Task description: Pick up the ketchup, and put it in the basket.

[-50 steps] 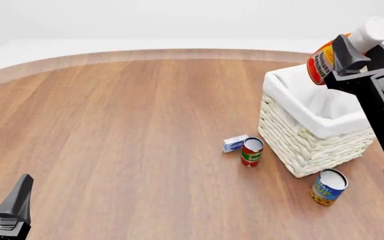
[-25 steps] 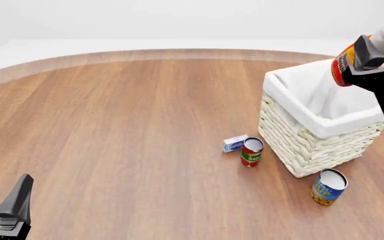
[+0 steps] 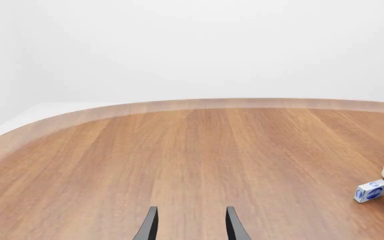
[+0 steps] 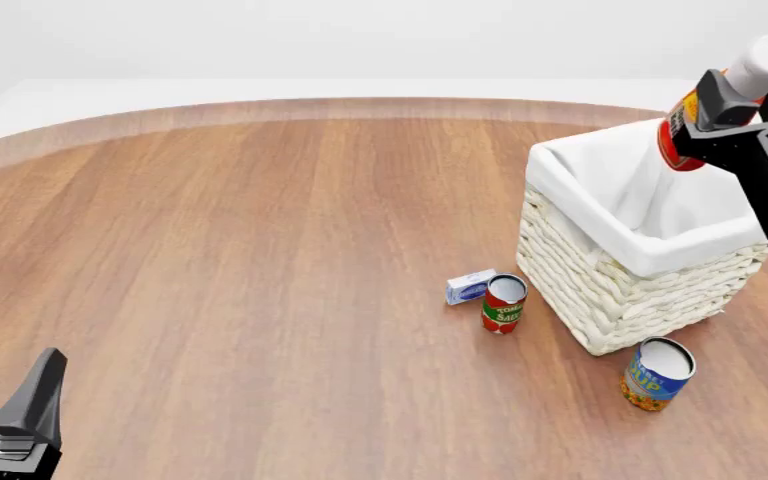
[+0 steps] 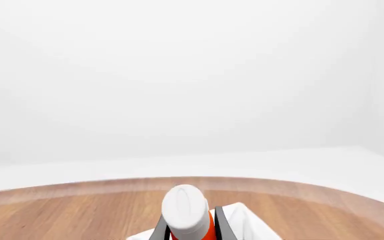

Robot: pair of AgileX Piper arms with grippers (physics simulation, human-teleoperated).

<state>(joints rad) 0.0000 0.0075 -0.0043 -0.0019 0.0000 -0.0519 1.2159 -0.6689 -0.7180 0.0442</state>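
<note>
Transport stage of a pick-and-place task. The right tool (image 4: pixel 722 100) is clamped on the ketchup (image 4: pixel 711 95), its two dark fingers gripping the bottle just under the white cap; in the right wrist view the cap stands between the fingers with the red-orange body below it. The bottle is held clear of the worktop (image 4: pixel 251 260), tilted with its cap up and toward the right, so that its base leads downward. It hangs over the far right part of the basket (image 4: pixel 624 295), above the white cloth lining, not touching it as far as the front view shows. This position suits a release from above: the high woven walls rule out a sideways entry, and the open top is the only way in.

The left tool (image 4: pixel 24 415) rests low at the near left edge of the front view, fingers apart and holding nothing, well away from the working area and leaving the right arm free room.

Three bystanders stand on the worktop near the basket: a red-and-green can (image 4: pixel 503 303) just beside its near left wall, a small blue-and-white box (image 4: pixel 470 287) next to that can, and a blue-and-orange can (image 4: pixel 656 373) by the near corner. None lies under the bottle.

Judged remaining: lower the bottle and open the tool.
</note>
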